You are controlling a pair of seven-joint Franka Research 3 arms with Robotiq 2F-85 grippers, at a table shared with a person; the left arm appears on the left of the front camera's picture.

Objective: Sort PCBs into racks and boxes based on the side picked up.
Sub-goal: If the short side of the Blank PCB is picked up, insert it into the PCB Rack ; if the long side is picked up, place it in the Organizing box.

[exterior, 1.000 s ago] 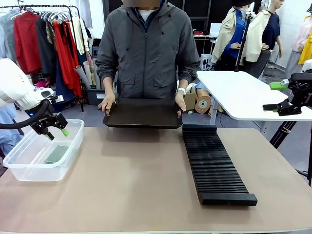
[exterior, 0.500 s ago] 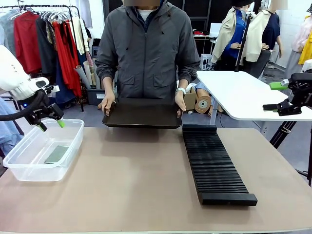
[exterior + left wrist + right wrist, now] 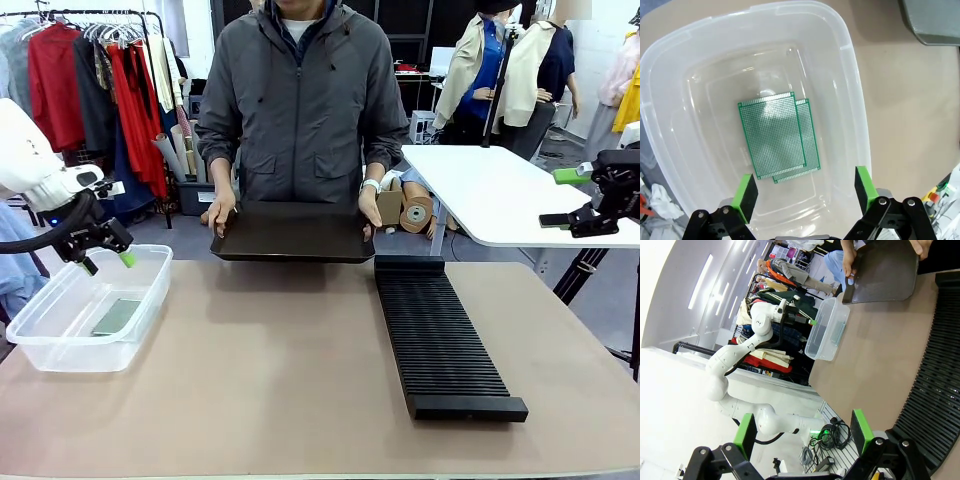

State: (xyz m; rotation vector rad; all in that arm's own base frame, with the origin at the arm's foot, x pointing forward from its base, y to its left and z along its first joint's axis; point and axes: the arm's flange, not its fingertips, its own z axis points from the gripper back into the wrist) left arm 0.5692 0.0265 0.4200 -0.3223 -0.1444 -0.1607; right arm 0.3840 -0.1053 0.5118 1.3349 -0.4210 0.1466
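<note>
My left gripper [image 3: 104,262] hangs over the far rim of the clear box [image 3: 60,345], and its jaws stand wide apart with nothing between them; in the left wrist view I see both green pads [image 3: 746,189] spread to the two sides above the open box [image 3: 852,90]. Inside, on the bottom of the box, two PCBs [image 3: 778,137] lie flat with the green face up, one on top of the other and a little shifted, so the lower one shows along one long side and one short side. The box stands at the left edge of the tabletop [image 3: 280,380], nearer to the far left corner. My right gripper [image 3: 580,200] is raised beyond the right edge of the tabletop, well apart from everything; in the right wrist view its pads [image 3: 860,429] are also far apart and hold nothing. The black rack [image 3: 440,340] lies on the right half of the tabletop, its length running from the far edge toward my side, and I see no board in its slots. At the far edge, in the middle, the person [image 3: 300,90] holds a flat black tray [image 3: 293,233] with one hand [image 3: 219,213] on each short side, just beside the far end of the rack.
</note>
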